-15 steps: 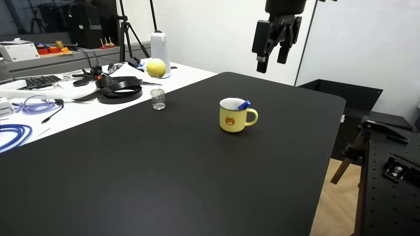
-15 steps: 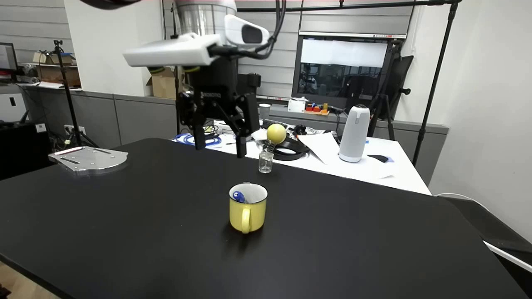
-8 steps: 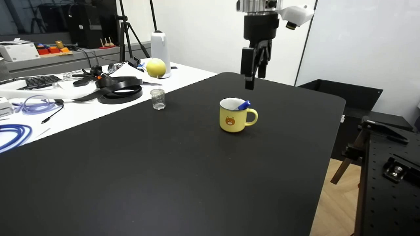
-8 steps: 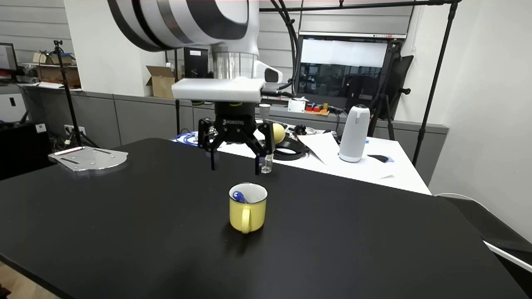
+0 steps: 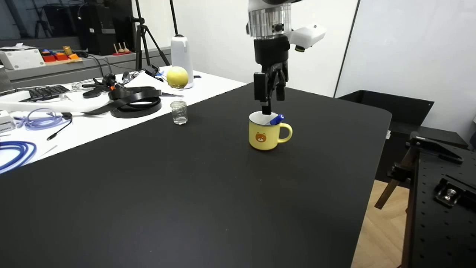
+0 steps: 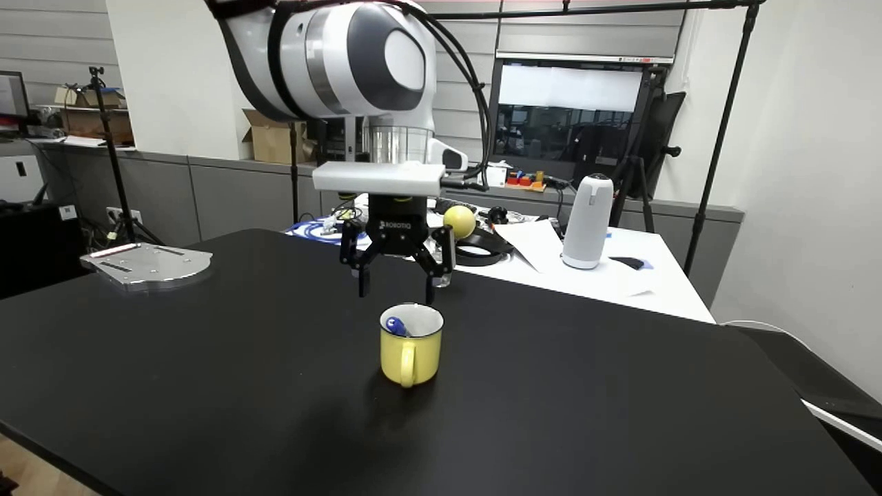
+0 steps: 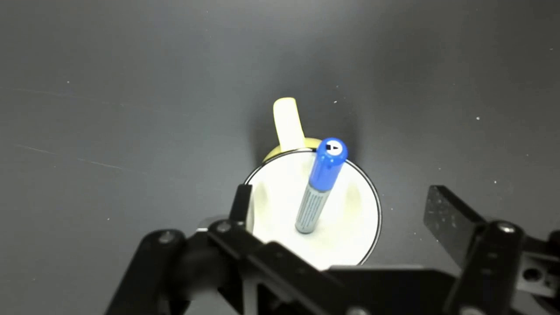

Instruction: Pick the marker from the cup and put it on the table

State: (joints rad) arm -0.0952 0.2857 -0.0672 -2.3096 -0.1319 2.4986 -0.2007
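The yellow cup (image 5: 263,138) stands upright on the black table (image 5: 167,201); it also shows in an exterior view (image 6: 394,358). The marker (image 7: 316,190) leans inside it, its grey body down and its blue cap rising over the rim beside the handle (image 7: 288,122). The cap shows in both exterior views (image 5: 276,119) (image 6: 395,326). My gripper (image 6: 397,293) is open and empty, pointing down just above and behind the cup. In the wrist view, the gripper's (image 7: 341,190) left finger overlaps the cup's left rim and its right finger is beyond the right rim; the marker is between them, nearer the left.
A small clear glass (image 5: 179,112) stands near the white table (image 5: 219,87), which holds cables, a yellow ball (image 5: 177,77) and a white upright device (image 6: 588,220). A silver plate (image 6: 148,265) lies at the black table's far left in an exterior view.
My gripper has come down towards the cup and straightened from a tilt to point downwards. It stays open. The cup and the marker have not moved.
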